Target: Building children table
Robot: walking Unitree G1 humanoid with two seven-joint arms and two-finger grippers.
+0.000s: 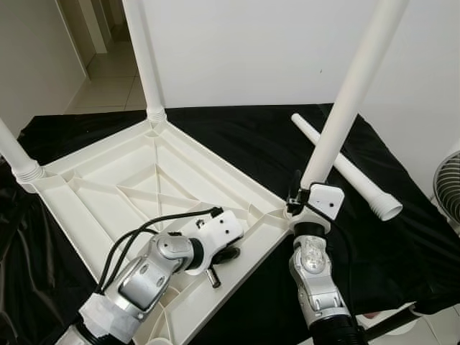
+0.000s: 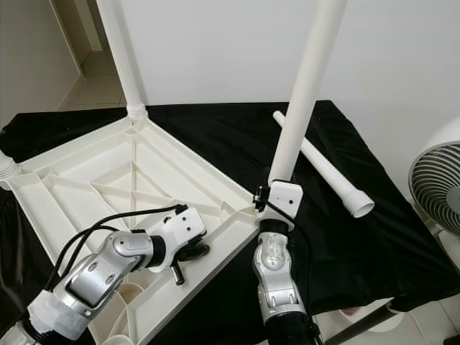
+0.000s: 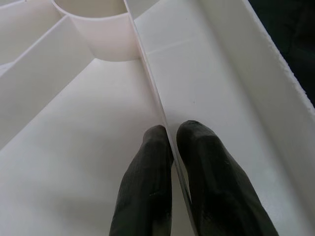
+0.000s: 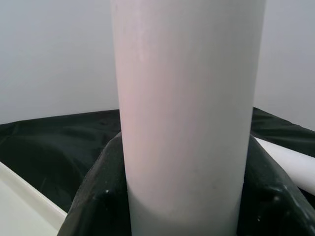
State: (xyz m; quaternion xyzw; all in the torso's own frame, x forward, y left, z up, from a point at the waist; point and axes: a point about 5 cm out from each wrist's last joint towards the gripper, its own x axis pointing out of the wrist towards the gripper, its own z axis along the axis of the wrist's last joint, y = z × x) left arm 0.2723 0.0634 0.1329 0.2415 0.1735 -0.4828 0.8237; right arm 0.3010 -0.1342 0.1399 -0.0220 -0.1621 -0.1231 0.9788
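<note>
Right wrist view: my right claw (image 4: 182, 196) grasps a table leg (image 4: 184, 108), upright at the tabletop's (image 1: 136, 180) near right corner. My left claw (image 3: 170, 142) pinches a rib (image 3: 147, 73) left of it.

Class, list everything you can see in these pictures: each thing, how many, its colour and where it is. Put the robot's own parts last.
Tabletop: one, white, upside down on the cloth.
Fitted legs: two, white, upright in the far and left corners.
Held leg: one, white, upright at the right corner.
Loose leg: one, white, lying on the cloth at right.
Cloth: one, black, under everything.
Fan: one, white, right edge.
Left gripper: black fingers pinch a tabletop rib.
Right gripper: black fingers around the held leg.
</note>
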